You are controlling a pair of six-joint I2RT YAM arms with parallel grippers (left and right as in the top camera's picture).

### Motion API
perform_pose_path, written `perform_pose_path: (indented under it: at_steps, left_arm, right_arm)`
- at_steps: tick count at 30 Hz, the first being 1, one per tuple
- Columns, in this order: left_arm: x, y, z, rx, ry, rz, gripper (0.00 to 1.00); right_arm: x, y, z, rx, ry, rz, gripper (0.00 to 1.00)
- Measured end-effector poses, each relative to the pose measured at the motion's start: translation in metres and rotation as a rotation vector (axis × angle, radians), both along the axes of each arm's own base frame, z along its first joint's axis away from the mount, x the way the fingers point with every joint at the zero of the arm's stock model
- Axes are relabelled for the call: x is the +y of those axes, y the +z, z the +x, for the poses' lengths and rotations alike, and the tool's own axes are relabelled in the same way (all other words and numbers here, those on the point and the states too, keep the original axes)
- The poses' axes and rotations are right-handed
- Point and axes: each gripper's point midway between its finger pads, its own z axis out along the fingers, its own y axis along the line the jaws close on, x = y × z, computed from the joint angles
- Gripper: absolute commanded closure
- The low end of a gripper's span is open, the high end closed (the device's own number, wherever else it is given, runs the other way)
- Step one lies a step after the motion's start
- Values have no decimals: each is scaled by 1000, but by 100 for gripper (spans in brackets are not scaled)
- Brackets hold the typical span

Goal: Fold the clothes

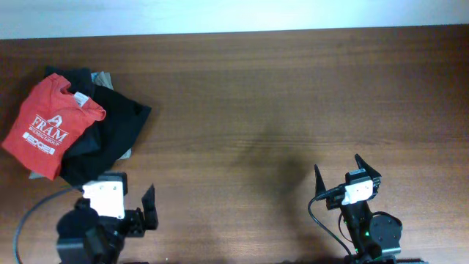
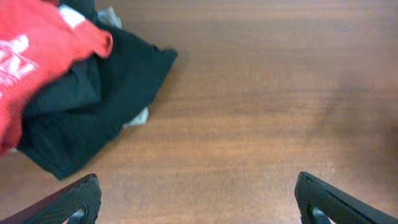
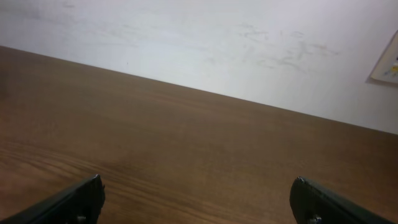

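The red-orange T-shirt [image 1: 51, 125] with white lettering lies crumpled on top of a pile at the table's far left; it also shows in the left wrist view [image 2: 37, 56]. My left gripper [image 1: 135, 205] is open and empty near the front edge, just below the pile; its fingertips [image 2: 198, 199] frame bare wood. My right gripper [image 1: 348, 174] is open and empty at the front right, far from the shirt; its fingertips [image 3: 198, 196] frame bare wood.
Black garments [image 1: 110, 128] lie under the shirt, also in the left wrist view [image 2: 106, 99], with a beige cloth [image 1: 102, 76] peeking out behind. The brown wooden table [image 1: 278, 95] meets a white wall [image 3: 217, 43] at the back.
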Motion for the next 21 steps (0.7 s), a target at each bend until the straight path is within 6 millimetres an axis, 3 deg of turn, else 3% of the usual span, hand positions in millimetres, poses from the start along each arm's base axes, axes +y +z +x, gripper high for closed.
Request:
perform_pose_path:
  at_steps: [3, 6, 10, 11, 13, 14, 21]
  left_arm:
    - [-2, -38, 14, -141, -11, -1, 1]
    - [-4, -55, 34, -297, -26, -2, 1]
    - [-7, -16, 54, -669, -52, 9, 1]
    - [-7, -16, 56, -709, -54, 15, 1]
    - [-7, -38, 59, -643, -58, 27, 1]
    - [-7, -65, 59, -536, -61, 28, 1]
    - [-7, -66, 59, -537, -64, 36, 1]
  right_arm:
    - [0, 0, 0, -2, 0, -1, 1]
    - [0, 1, 0, -3, 0, 0, 1]
    - [0, 1, 0, -3, 0, 0, 1]
    - [0, 1, 0, -3, 0, 0, 1]
    - [0, 1, 0, -3, 0, 0, 1]
    - [0, 1, 0, -3, 0, 0, 1]
    - [0, 1, 0, -3, 0, 1, 2]
